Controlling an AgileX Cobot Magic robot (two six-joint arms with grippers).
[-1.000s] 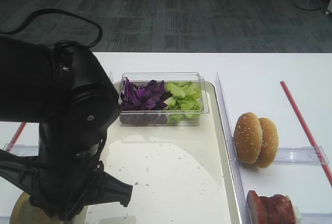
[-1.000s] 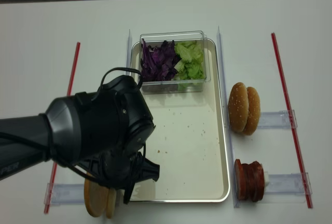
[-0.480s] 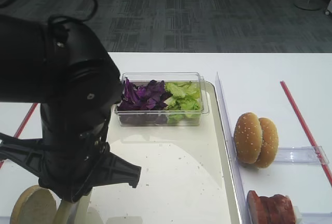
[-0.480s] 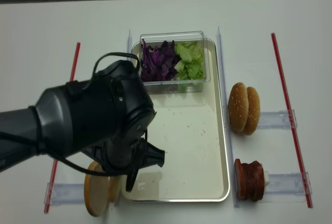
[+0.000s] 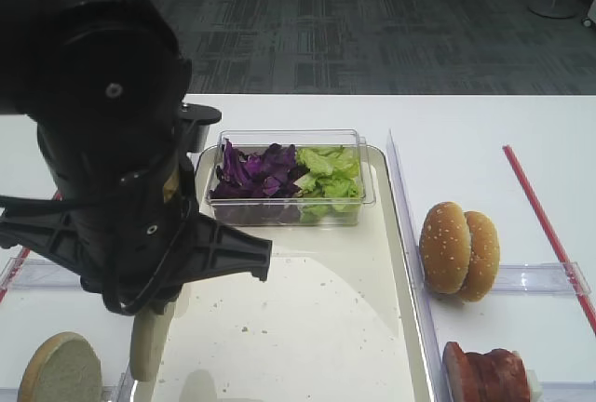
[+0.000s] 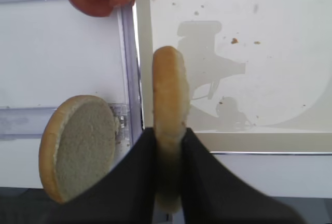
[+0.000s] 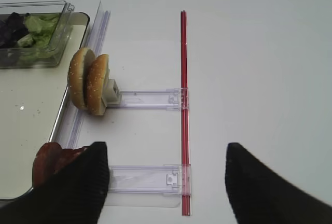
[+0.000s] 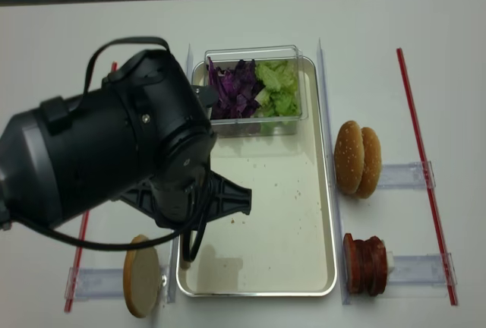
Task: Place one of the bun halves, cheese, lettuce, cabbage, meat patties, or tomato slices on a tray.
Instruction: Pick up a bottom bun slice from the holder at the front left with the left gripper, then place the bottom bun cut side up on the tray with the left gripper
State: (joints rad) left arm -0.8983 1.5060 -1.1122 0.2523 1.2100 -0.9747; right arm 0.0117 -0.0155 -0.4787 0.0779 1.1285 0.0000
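Left wrist: jaws clamped on bun half (image 6: 168, 115).

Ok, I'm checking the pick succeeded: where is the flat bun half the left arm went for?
In the left wrist view, the flat bun half is pinched on edge in the left gripper, over the metal tray's left rim, beside the bun half left in the holder.

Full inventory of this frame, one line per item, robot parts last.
White table: one, under everything.
Shiny metal tray: one, centre.
Clear plastic box: one, far end of tray; purple cabbage left, green lettuce right.
Seeded bun halves: two, tan, upright, right of tray.
Red slices: a stack, right, near side.
Flat bun half: one, pale, left holder.
Red strips: two, table sides.
Left hand: black, shut on a plain tan bun half, edge-on.
Right hand: black, open.
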